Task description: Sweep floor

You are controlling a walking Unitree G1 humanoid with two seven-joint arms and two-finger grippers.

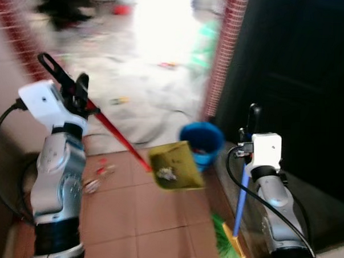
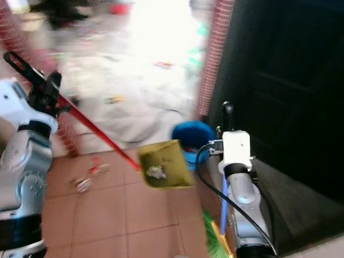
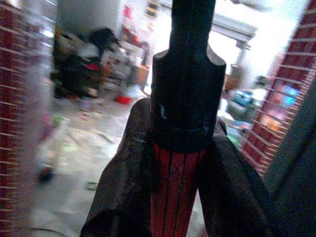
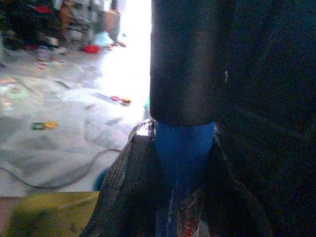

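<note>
Yellow dustpan raised above the tiled floor, a small clump of pale debris lying in it. Red handle slanting up from it into the left claw, fingers clamped on the red shaft just below its black end. Blue bucket just behind the pan, contents too blurred to tell. Blue broom handle upright in the right claw, clamped tight; green bristles at the floor. Red lettering on the blue shaft, unreadable. Litter scattered on the tiles.

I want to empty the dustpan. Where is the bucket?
In the left eye view, the blue bucket stands right of centre, just behind the yellow dustpan, beside the brick pillar.
</note>
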